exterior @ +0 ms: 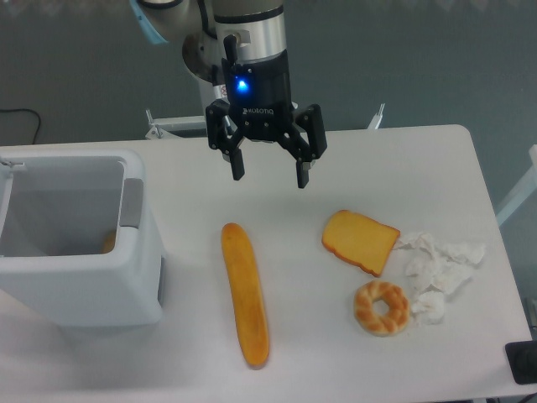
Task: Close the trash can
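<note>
Pincer (270, 177) marked ROBOTIQ, spread; trash can (80, 252) lidless-open.

Bench (436, 159): you see a white top with rounded corners.
Floor (403, 59): grey-green, dim behind it.
Light: even, soft shadows.

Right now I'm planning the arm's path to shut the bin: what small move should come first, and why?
Probably shift the gripper left toward the trash can. The can stands open at the table's left edge, its lid barely showing at its far left side, while the open gripper hangs over the table's middle, above the baguette, touching nothing.
</note>
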Motion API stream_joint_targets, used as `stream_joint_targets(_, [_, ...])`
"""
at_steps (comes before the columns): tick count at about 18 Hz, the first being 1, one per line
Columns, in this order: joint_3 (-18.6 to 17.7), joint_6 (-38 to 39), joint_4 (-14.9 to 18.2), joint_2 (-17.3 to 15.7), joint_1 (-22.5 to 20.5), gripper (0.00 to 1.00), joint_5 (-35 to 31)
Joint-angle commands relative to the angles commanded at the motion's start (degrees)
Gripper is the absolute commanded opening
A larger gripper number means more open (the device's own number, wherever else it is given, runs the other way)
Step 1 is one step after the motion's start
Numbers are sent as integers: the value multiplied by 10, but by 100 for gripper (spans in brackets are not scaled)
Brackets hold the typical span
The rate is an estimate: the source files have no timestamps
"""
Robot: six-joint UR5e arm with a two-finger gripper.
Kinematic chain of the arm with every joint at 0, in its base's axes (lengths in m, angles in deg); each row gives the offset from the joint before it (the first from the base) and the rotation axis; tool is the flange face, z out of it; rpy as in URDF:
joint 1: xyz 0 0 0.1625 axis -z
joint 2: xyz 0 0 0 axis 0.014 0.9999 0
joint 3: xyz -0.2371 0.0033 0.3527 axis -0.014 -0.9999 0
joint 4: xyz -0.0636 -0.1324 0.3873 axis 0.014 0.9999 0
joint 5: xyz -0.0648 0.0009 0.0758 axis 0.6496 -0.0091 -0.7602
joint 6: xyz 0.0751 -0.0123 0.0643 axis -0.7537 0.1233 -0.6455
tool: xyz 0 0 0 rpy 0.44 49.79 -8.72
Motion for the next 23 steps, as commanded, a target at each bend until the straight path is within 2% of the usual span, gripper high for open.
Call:
stream_joint_targets(7, [10, 141, 0, 1, 9, 100, 4])
stream_joint_targets(15, [18, 173, -1, 23, 54, 100, 4])
stream_joint_targets(18, [30, 225, -4, 24, 74, 100, 32])
stream_joint_targets(23, [38, 248, -4, 14, 79, 100, 90])
